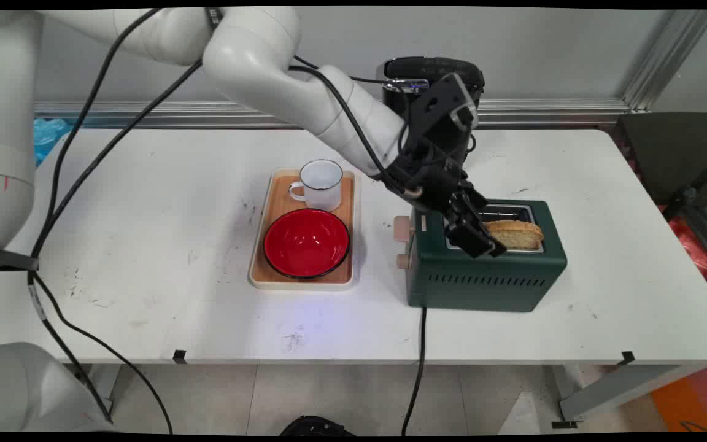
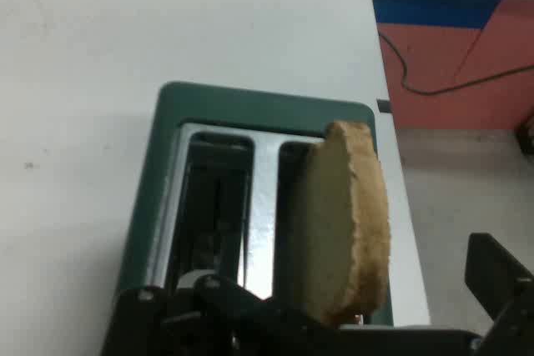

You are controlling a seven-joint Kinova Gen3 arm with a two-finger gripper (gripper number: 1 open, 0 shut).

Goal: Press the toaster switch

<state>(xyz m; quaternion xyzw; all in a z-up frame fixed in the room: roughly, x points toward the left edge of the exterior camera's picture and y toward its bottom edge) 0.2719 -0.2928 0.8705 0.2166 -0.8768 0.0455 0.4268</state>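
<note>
You face a white counter against a pale grey wall, with an aluminium rail running along the wall's foot. A dark chair stands at the counter's right end. Below its near edge you see light floor tiles.

Dark green toaster, golden-brown bread slice, red bowl, white mug
</note>
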